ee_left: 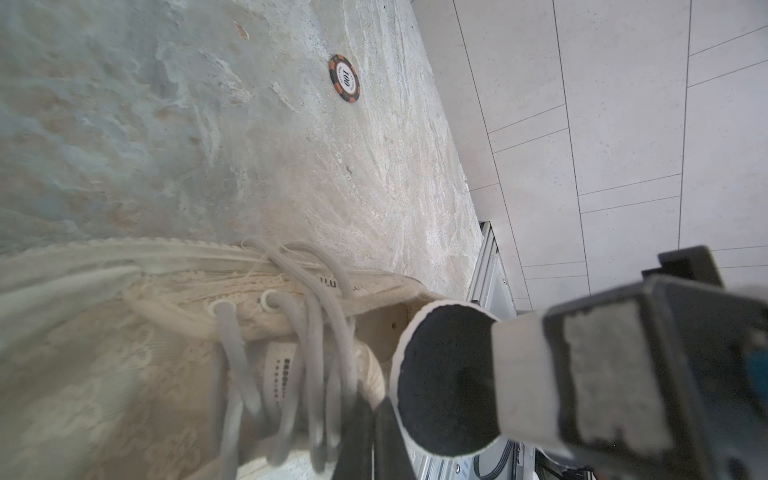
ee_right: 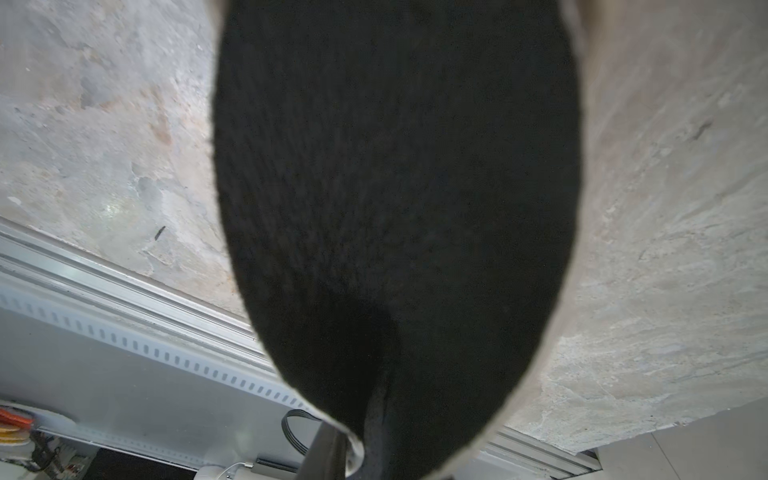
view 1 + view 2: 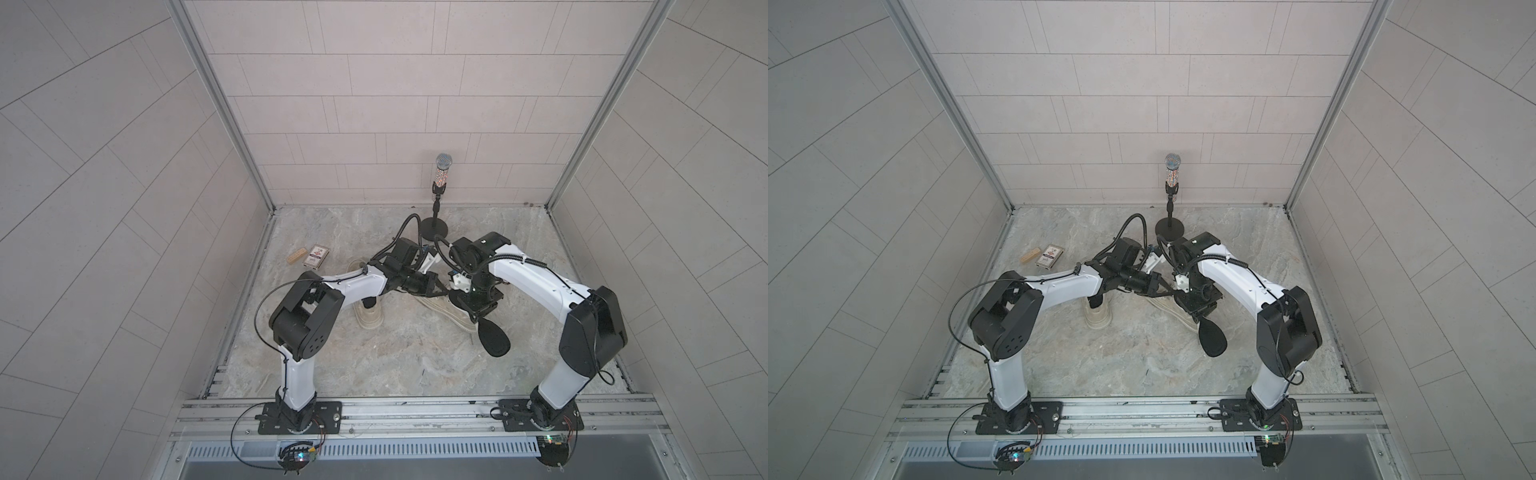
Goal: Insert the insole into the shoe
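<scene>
At the middle of the table [image 3: 374, 357] in both top views, the two arms meet over a pale shoe [image 3: 434, 308], its ribbed sole edge showing. The right gripper [image 3: 473, 309] sits right on top of it, pinching the black insole [image 3: 493, 338], whose broad end sticks out toward the lower right, clear of the shoe. The left gripper [image 3: 439, 285] points in from the left, jaws pressed together just beside the right gripper. Left of centre, half under the left arm, a second shoe [image 3: 369, 322] stands apart. Upper left: a card box [image 3: 316, 255] and a wooden block [image 3: 296, 256] side by side; at the back, a microphone [image 3: 443, 166] upright on its stand. Over to the left wrist view: laces [image 1: 316, 332] close up, and there's the insole [image 1: 446, 378], white-edged, its end right at the shoe's [image 1: 124, 332] opening, a padded finger [image 1: 615, 374] of the right gripper against it. The left gripper [image 1: 380, 415] is a dark blur among the laces, closed up; whether it pinches one, can't tell. A poker chip [image 1: 345, 79] lies well apart on the table. Right wrist view: the insole [image 2: 395, 208] fills the middle, black and fuzzy, table beyond.
</scene>
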`<state>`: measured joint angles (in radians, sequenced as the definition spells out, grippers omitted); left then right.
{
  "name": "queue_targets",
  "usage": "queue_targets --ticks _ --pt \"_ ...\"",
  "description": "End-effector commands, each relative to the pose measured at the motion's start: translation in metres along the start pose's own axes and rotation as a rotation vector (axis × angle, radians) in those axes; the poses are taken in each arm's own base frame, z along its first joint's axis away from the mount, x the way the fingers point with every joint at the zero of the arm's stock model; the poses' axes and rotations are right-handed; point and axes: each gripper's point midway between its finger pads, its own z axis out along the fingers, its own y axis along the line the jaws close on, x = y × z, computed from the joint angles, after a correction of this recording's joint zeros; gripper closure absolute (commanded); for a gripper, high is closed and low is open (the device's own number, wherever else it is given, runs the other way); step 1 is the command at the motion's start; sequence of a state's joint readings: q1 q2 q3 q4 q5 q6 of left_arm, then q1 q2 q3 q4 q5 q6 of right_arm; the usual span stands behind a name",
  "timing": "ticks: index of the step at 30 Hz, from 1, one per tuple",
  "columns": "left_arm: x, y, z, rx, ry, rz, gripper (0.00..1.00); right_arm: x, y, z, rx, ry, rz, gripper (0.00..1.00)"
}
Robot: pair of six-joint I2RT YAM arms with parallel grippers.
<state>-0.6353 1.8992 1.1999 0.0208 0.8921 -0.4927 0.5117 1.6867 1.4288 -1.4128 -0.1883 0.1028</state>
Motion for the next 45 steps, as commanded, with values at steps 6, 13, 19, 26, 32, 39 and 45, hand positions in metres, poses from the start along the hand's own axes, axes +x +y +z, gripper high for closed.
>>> queue_targets --ticks 6,13,19,26,32,39,45 --pt "-0.001 -0.027 -0.023 0.146 0.004 0.098 1.00 0.004 -0.005 -0.001 0.124 0.024 -0.118 0.77" --pt "-0.004 -0.028 -0.026 0.200 -0.012 0.095 1.00 0.000 0.001 0.003 0.195 0.074 -0.173 0.77" --pt "-0.016 -0.022 -0.034 0.255 -0.071 0.058 1.00 -0.001 -0.002 -0.002 0.218 0.078 -0.158 0.77" --pt "-0.021 -0.016 -0.037 0.225 -0.096 0.067 1.00 -0.004 0.004 -0.005 0.191 0.107 -0.143 0.77" --pt "-0.016 -0.007 -0.045 0.180 -0.103 0.131 1.00 -0.005 -0.004 0.000 0.232 0.123 -0.172 0.77" --pt "-0.009 -0.007 -0.050 0.120 -0.061 0.193 1.00 -0.010 0.000 0.006 0.211 0.138 -0.207 0.78" --pt "-0.016 -0.017 -0.054 0.135 -0.085 0.230 1.00 -0.010 0.007 0.007 0.198 0.124 -0.226 0.79"
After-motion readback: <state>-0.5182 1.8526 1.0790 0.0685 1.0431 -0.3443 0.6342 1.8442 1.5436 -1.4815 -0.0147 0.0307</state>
